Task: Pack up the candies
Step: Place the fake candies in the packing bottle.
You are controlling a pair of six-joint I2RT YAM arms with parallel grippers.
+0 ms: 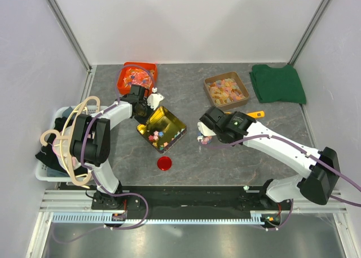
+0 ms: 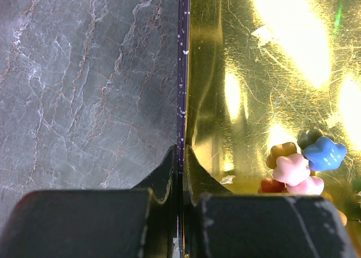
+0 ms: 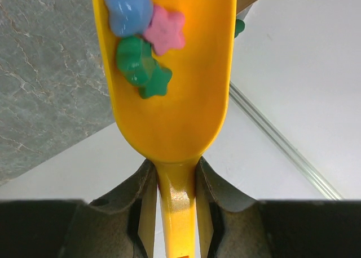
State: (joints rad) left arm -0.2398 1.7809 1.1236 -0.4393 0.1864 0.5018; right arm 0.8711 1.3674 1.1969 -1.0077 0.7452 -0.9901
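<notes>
Here, the left gripper [image 2: 180, 159] is clamped tight on the side wall of the gold tin [image 2: 225, 72], one finger inside and one outside; several candies [image 2: 299, 162] lie in the tin; the right gripper [image 3: 175, 176] is closed on the handle of a yellow scoop [image 3: 180, 117], which carries blue, pink and green candies, right of the tin.

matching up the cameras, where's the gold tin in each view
Top external: the gold tin lies centre-left, between the two arms.
Left wrist: it fills the right half, its wall pinched by the left gripper.
Right wrist: not in it.
Shared landmark: the grey marbled table, in all three views.
</notes>
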